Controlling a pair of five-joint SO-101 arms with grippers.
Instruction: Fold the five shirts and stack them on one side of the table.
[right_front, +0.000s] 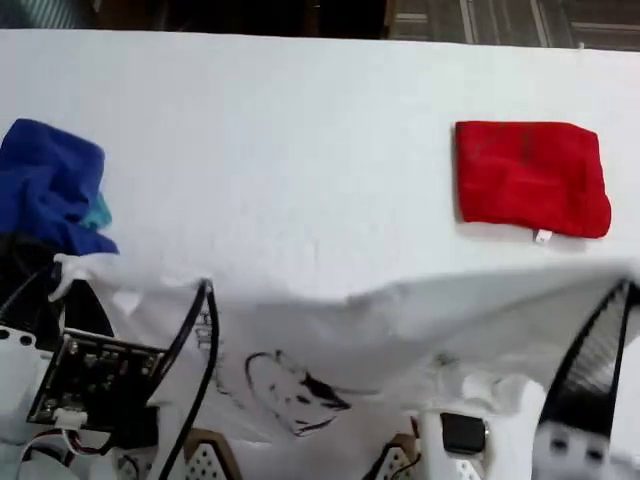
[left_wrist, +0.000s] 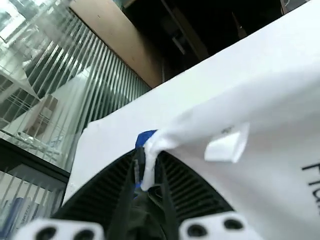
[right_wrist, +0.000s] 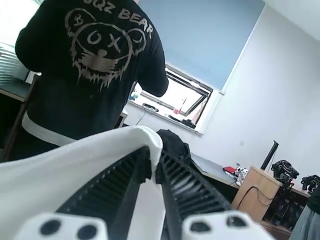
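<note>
A white shirt (right_front: 400, 330) with a black drawing hangs stretched between both grippers above the table's front edge. My left gripper (right_front: 68, 278) is shut on its left corner; in the left wrist view the cloth (left_wrist: 260, 130) is pinched between the ribbed fingers (left_wrist: 125, 185). My right gripper (right_front: 618, 300) is shut on the right corner, where the white shirt (right_wrist: 75, 165) drapes over the black fingers (right_wrist: 185, 185). A folded red shirt (right_front: 530, 178) lies flat at the back right. A crumpled blue shirt (right_front: 50, 185) with teal cloth (right_front: 97, 213) under it sits at the left edge.
The table (right_front: 290, 140) is covered in white cloth. The room behind the right arm holds a person in a dark top (right_wrist: 95, 60) standing away from the table, and desks. Ribbed glass panes stand beyond the table's left end.
</note>
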